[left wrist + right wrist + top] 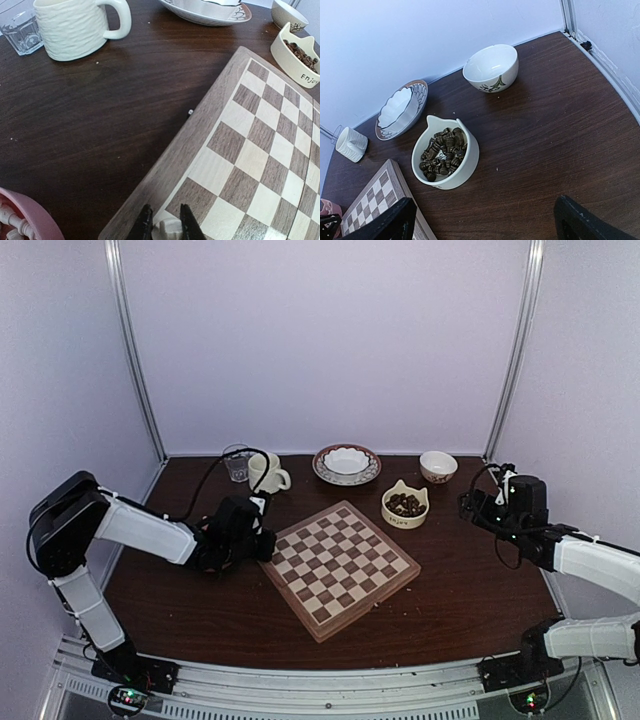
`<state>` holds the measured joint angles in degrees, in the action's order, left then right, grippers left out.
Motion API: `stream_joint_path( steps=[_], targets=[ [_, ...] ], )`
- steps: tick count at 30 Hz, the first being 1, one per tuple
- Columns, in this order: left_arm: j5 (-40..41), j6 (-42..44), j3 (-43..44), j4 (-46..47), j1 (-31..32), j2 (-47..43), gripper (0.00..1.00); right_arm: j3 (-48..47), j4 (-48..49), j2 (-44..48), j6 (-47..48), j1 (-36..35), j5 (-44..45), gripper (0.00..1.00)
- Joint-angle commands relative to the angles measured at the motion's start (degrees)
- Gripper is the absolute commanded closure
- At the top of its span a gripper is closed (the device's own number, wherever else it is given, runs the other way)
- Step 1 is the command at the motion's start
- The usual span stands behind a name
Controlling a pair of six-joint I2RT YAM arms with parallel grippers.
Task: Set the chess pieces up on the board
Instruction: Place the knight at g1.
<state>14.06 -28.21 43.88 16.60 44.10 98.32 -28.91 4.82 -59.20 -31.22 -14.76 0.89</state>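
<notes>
Board (340, 568) is sitting in the middle of the table (200, 610), turned diagonal. Left arm (140, 530) is reaching low across to the board's left corner. Left gripper (165, 226) is pinching a pale chess piece (169, 230) just over the corner square by the rim. Right arm (590, 560) is hanging at the right edge. Right gripper (485, 222) is spread wide with nothing between its fingers, hovering over table near the bowl of dark pieces (445, 152).

Overhead camera looks down across the table (200, 610); both wrist cameras sit low, sharing the board (340, 565) and several bowls.
</notes>
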Motion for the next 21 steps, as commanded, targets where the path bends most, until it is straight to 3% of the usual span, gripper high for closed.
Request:
stream_joint_path(
  steps=[1,9,21],
  targets=[
    [-1.91,0.78,1.89,1.99,0.02,0.89,0.85,-1.46,0.58,0.31,0.74,-0.4,0.61,0.01],
    [-2.93,2.16,2.74,5.92,0.02,3.16,0.84,-1.47,0.5,0.22,0.91,-0.36,0.9,0.01],
    [-3.69,2.17,5.98,3.84,0.0,6.31,0.81,-1.56,0.37,0.3,0.98,-0.35,1.05,0.01]
  ],
)
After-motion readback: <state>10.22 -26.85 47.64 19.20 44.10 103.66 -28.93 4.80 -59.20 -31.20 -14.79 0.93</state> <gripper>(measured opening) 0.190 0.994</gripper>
